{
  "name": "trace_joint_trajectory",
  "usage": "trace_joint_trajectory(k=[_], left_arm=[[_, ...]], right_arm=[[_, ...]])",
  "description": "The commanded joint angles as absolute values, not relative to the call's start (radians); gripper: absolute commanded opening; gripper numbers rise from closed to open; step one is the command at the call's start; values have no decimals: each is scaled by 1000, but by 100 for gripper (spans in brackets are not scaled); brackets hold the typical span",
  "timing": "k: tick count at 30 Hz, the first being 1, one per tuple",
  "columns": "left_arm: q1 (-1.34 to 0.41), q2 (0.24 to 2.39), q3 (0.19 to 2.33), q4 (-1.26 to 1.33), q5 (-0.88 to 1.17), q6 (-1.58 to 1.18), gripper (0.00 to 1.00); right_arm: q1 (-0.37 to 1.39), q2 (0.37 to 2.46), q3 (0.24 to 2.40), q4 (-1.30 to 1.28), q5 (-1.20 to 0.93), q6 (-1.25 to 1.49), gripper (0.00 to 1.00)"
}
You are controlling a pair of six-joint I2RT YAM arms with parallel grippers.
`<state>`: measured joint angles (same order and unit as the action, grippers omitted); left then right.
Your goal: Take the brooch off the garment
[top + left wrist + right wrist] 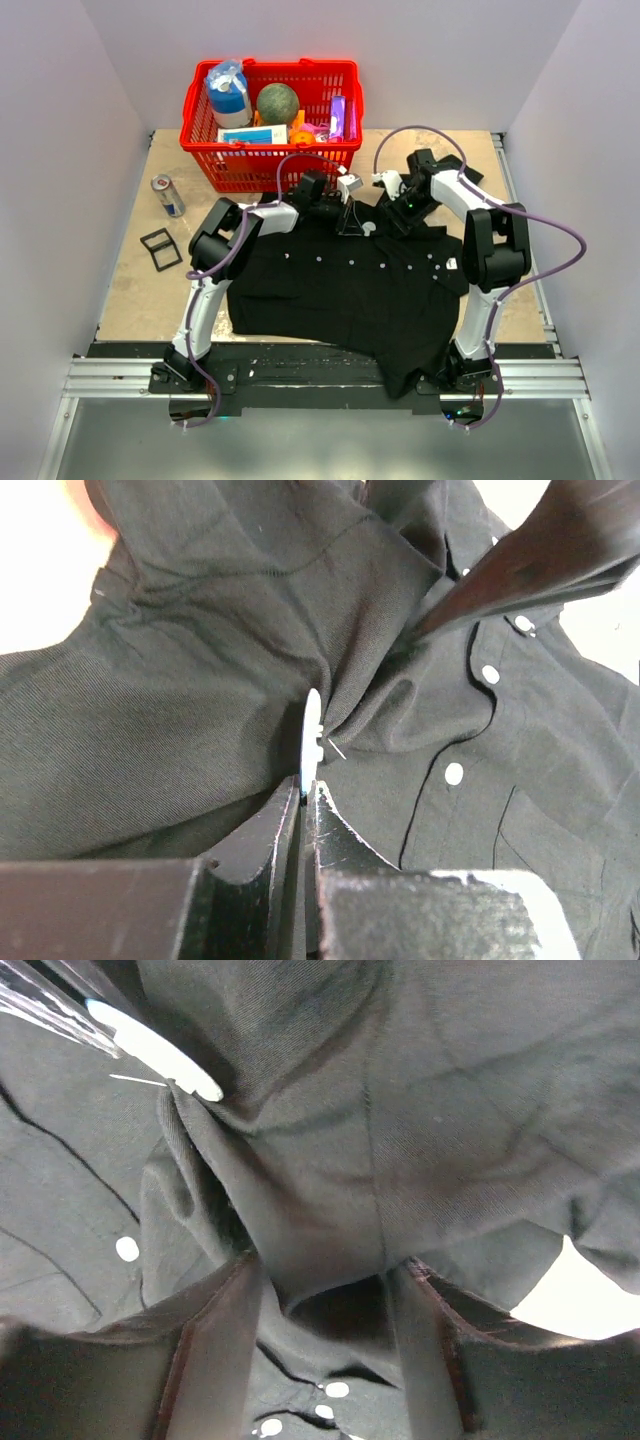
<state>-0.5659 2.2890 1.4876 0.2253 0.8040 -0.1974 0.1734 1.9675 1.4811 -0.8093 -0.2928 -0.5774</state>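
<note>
On the table (130, 290), I see the left gripper (306, 792) clamped on the brooch (312, 720). My right gripper (325, 1268) is closing on a shirt (450, 1110) fold.

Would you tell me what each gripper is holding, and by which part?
The left gripper pinches the brooch by its lower edge; the right gripper is still closing on a raised fold of the garment.

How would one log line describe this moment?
left gripper: pinching brooch | right gripper: closing on shirt | brooch: not yet off
</note>
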Motion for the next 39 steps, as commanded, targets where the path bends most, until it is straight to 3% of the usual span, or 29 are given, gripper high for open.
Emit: trace_joint_trajectory(k=[1, 3, 7, 10, 14, 25, 39], left_arm=[[-549, 2227, 1529, 225, 816, -176, 0], [-546, 2224, 1528, 225, 815, -179, 0], [-551, 2207, 1517, 247, 784, -201, 0], [-563, 2194, 1514, 265, 741, -204, 0], [-581, 2186, 1516, 317, 674, -216, 0], [-592, 2210, 1563, 338, 494, -193, 0], [-554, 2195, 1540, 318, 606, -207, 0]], right_arm=[[189, 1974, 1483, -775, -241, -548, 40], [187, 1965, 1485, -785, -252, -549, 28], [189, 1941, 1476, -827, -345, -546, 19], [187, 1914, 1470, -880, -538, -542, 16], [190, 1904, 1460, -917, -702, -514, 16], [192, 1908, 1482, -956, -732, -523, 15], [184, 1968, 1552, -916, -539, -502, 15]])
